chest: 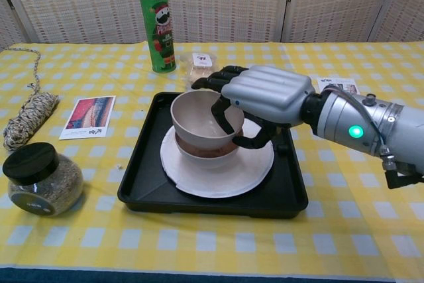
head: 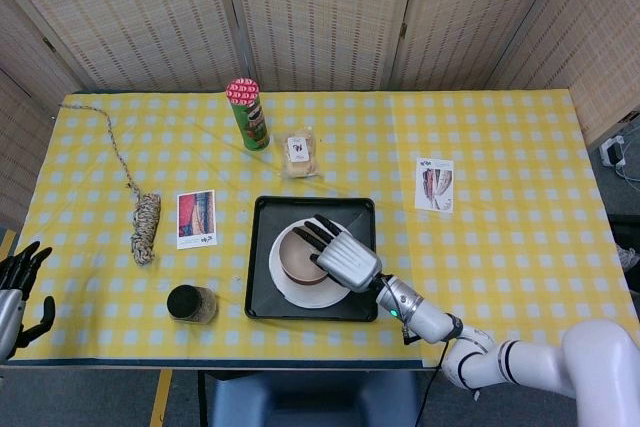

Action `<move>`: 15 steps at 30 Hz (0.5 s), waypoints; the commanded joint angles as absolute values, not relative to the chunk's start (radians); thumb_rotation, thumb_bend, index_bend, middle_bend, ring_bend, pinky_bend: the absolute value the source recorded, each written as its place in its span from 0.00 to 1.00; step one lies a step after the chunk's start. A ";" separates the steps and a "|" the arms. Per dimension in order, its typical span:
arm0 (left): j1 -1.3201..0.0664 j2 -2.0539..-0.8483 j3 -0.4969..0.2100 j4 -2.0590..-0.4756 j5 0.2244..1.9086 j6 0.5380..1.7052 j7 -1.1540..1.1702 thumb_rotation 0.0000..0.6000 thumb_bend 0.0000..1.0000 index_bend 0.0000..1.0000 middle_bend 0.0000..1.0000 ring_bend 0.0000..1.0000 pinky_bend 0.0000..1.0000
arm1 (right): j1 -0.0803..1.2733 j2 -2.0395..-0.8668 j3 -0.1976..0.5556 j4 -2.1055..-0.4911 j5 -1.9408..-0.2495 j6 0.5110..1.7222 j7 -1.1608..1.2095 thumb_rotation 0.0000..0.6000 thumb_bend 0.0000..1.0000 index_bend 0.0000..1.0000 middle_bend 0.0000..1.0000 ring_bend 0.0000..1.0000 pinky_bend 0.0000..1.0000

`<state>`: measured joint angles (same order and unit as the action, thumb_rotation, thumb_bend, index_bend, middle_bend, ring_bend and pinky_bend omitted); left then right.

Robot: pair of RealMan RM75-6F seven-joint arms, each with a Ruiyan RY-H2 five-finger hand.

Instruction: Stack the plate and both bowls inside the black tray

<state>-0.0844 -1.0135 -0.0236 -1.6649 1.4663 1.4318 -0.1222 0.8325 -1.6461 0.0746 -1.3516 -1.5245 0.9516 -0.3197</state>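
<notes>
The right hand (chest: 265, 101) grips the rim of the top bowl (chest: 199, 116), fingers curled inside it and thumb outside. That bowl is being lowered into the lower bowl (chest: 202, 154), which rests on the plate (chest: 218, 177) in the black tray (chest: 142, 164). The left hand (head: 18, 287) hangs past the table's near left edge, fingers apart, holding nothing. A jar (chest: 41, 178) stands left of the tray
</notes>
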 commanded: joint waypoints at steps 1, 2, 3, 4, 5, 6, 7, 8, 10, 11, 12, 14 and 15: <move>-0.082 -1.011 -0.024 -1.664 1.470 1.436 -0.128 1.00 0.65 0.00 0.00 0.00 0.00 | 0.833 -1.651 0.076 -1.347 -1.518 0.947 -0.326 1.00 0.43 0.69 0.06 0.00 0.00; -0.082 -1.010 -0.023 -1.663 1.471 1.437 -0.131 1.00 0.65 0.00 0.00 0.00 0.00 | 0.832 -1.654 0.076 -1.345 -1.515 0.946 -0.330 1.00 0.43 0.69 0.06 0.00 0.00; -0.082 -1.008 -0.022 -1.662 1.472 1.436 -0.133 1.00 0.65 0.00 0.00 0.00 0.00 | 0.832 -1.656 0.077 -1.345 -1.513 0.946 -0.332 1.00 0.43 0.69 0.06 0.00 0.00; -0.082 -1.006 -0.021 -1.661 1.473 1.435 -0.134 1.00 0.65 0.00 0.00 0.00 0.00 | 0.831 -1.658 0.077 -1.345 -1.512 0.947 -0.334 1.00 0.43 0.69 0.06 0.00 0.00; -0.082 -1.004 -0.020 -1.660 1.473 1.432 -0.134 1.00 0.65 0.00 0.00 0.00 0.00 | 0.830 -1.660 0.077 -1.344 -1.511 0.948 -0.336 1.00 0.43 0.68 0.06 0.00 0.00; -0.082 -1.003 -0.020 -1.661 1.473 1.432 -0.135 1.00 0.65 0.00 0.00 0.00 0.00 | 0.830 -1.661 0.077 -1.345 -1.511 0.948 -0.336 1.00 0.43 0.68 0.06 0.00 0.00; -0.081 -1.001 -0.020 -1.663 1.472 1.432 -0.137 1.00 0.65 0.00 0.00 0.00 0.00 | 0.829 -1.662 0.077 -1.345 -1.510 0.949 -0.338 1.00 0.43 0.68 0.06 0.00 0.00; -0.081 -1.000 -0.020 -1.664 1.472 1.432 -0.140 1.00 0.65 0.00 0.00 0.00 0.00 | 0.829 -1.662 0.077 -1.346 -1.509 0.948 -0.339 1.00 0.43 0.68 0.05 0.00 0.00; -0.081 -0.999 -0.019 -1.664 1.475 1.432 -0.147 1.00 0.65 0.00 0.00 0.00 0.00 | 0.832 -1.657 0.075 -1.349 -1.507 0.938 -0.345 1.00 0.43 0.67 0.05 0.00 0.00; -0.081 -0.999 -0.019 -1.663 1.478 1.432 -0.148 1.00 0.65 0.00 0.00 0.00 0.00 | 0.834 -1.654 0.074 -1.352 -1.504 0.930 -0.349 1.00 0.43 0.66 0.05 0.00 0.00; -0.082 -0.999 -0.018 -1.664 1.479 1.431 -0.147 1.00 0.65 0.00 0.00 0.00 0.00 | 0.835 -1.651 0.074 -1.354 -1.502 0.925 -0.352 1.00 0.43 0.66 0.05 0.00 0.00; -0.081 -0.999 -0.017 -1.665 1.480 1.431 -0.142 1.00 0.65 0.00 0.00 0.00 0.00 | 0.836 -1.647 0.073 -1.359 -1.497 0.917 -0.355 1.00 0.43 0.62 0.04 0.00 0.00; -0.080 -0.998 -0.017 -1.667 1.477 1.431 -0.137 1.00 0.65 0.00 0.00 0.00 0.00 | 0.837 -1.643 0.071 -1.363 -1.496 0.913 -0.356 1.00 0.43 0.61 0.04 0.00 0.00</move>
<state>-0.0810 -0.9988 -0.0172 -1.6653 1.4786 1.4312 -0.1400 0.8358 -1.6453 0.0723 -1.3610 -1.4976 0.9154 -0.3544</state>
